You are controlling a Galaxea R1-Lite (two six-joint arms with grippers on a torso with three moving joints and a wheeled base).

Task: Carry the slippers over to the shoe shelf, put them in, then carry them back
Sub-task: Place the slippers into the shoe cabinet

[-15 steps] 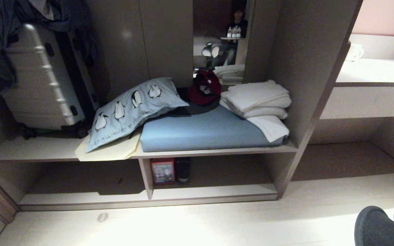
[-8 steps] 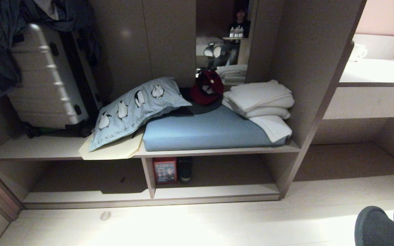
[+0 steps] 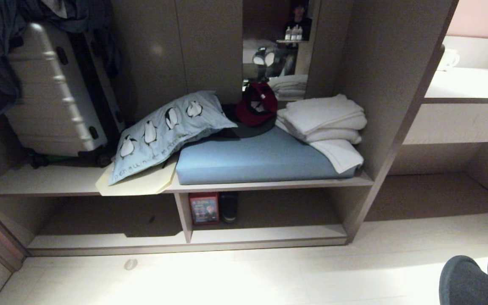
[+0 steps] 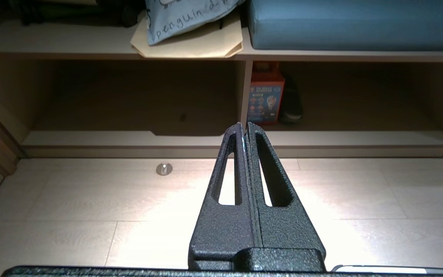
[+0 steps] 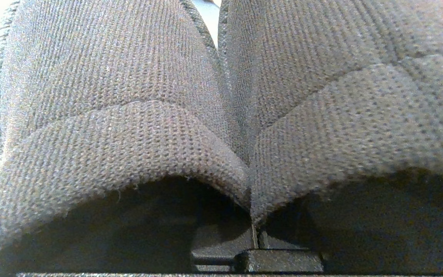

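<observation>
The right pincer (image 5: 255, 231) is clamped on the slippers (image 5: 221, 115), pinching their inner sides together between its fingers, one in each opening; held this deep, they are unlikely to slip out on the way. Their long axes run away from the pincer, toes outward toward the shoe shelf (image 3: 265, 234) well beyond

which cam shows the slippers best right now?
Right wrist view: the slippers fill it, both pinched side by side in the right gripper, weave clear. Head view catches only two dark rounded toes at its lower right corner. Left wrist view shows none.
</observation>
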